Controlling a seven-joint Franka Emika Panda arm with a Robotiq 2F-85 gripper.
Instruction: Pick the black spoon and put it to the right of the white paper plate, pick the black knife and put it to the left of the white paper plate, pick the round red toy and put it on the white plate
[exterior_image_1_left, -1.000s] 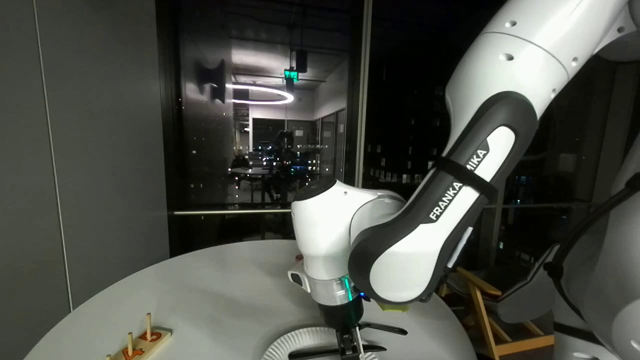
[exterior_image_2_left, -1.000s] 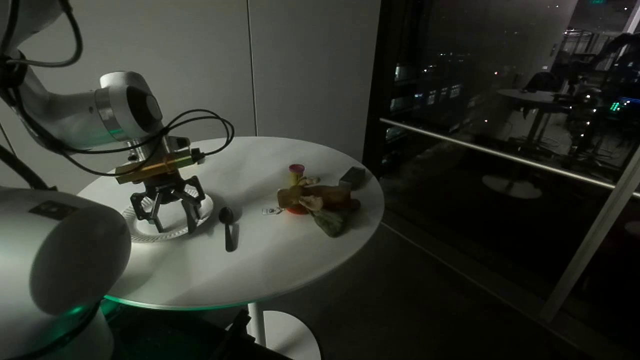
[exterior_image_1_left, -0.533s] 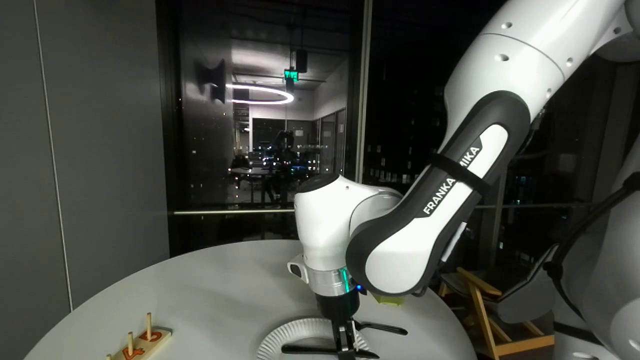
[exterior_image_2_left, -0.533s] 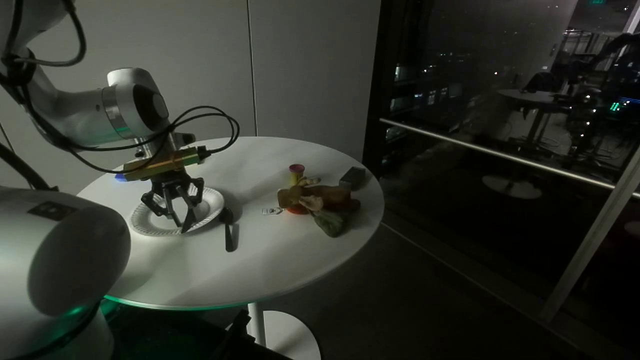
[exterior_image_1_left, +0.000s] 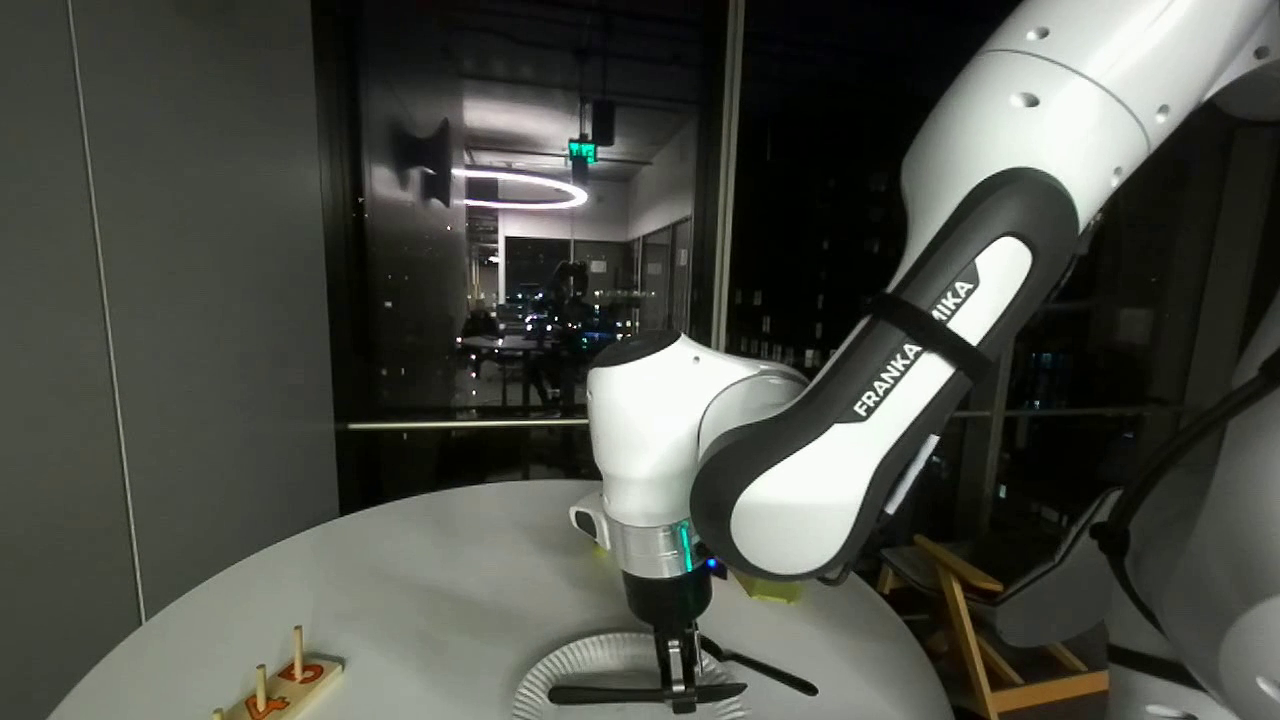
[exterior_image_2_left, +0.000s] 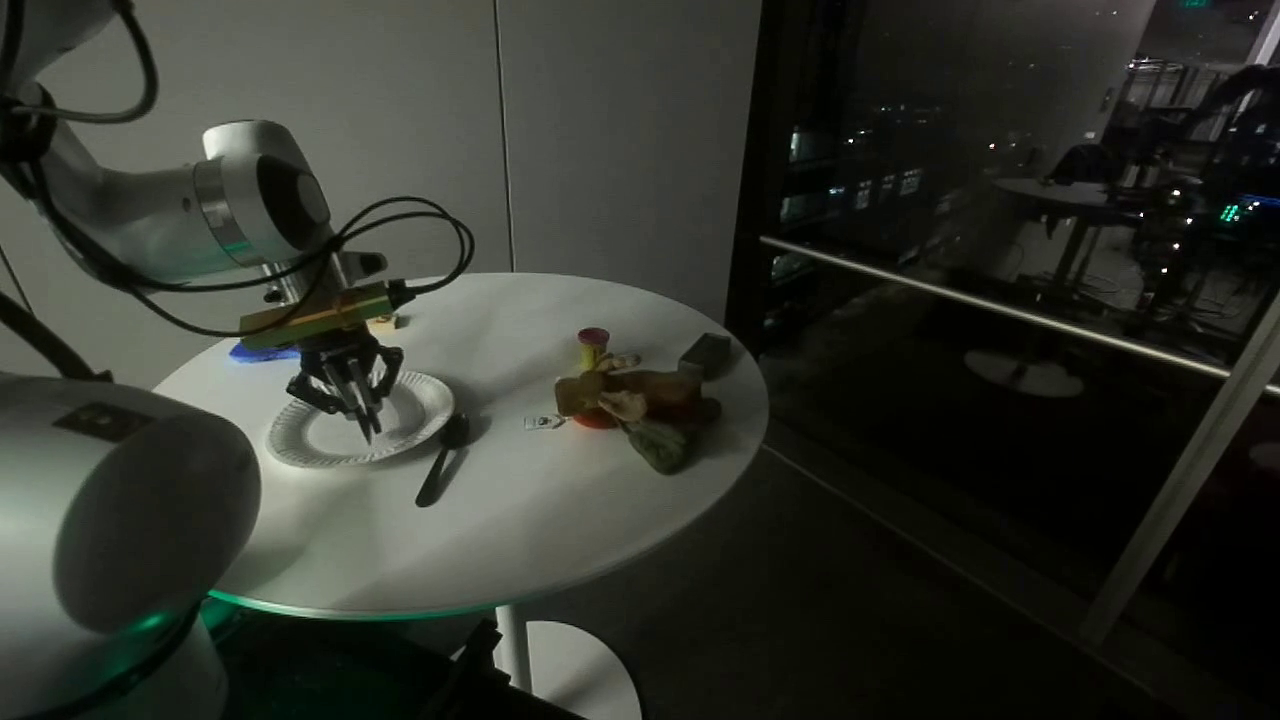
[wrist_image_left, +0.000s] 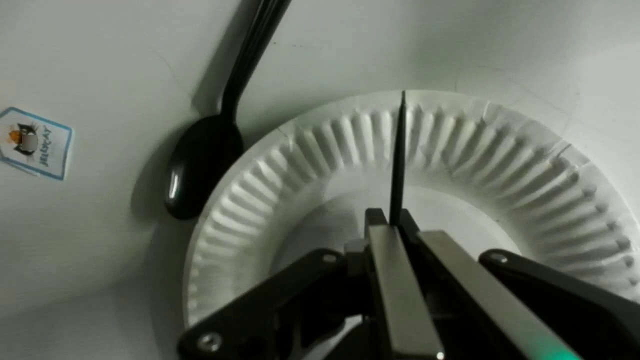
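My gripper (wrist_image_left: 392, 218) is shut on the black knife (wrist_image_left: 398, 155), a thin dark strip that runs from between the fingertips toward the plate's rim. In an exterior view the knife (exterior_image_1_left: 605, 694) lies level across the white paper plate (exterior_image_1_left: 550, 668); whether it touches the plate I cannot tell. Beside the plate rests the black spoon (wrist_image_left: 205, 165), its bowl close against the rim (wrist_image_left: 240, 195). The spoon (exterior_image_2_left: 440, 462) also lies on the table in an exterior view. A red shape (exterior_image_2_left: 595, 421), mostly covered by plush toys, may be the round red toy; too little shows to tell.
Brown and green plush toys (exterior_image_2_left: 650, 395) lie together, with a yellow-and-red cup (exterior_image_2_left: 592, 350) behind and a grey block (exterior_image_2_left: 706, 355) near the edge. A blue item (exterior_image_2_left: 262, 352) sits past the plate. A wooden peg board (exterior_image_1_left: 290, 690) stands elsewhere on the table.
The fingers have come together on the knife from wide apart. The plate has slid toward the spoon, and the spoon's handle has swung round beside it.
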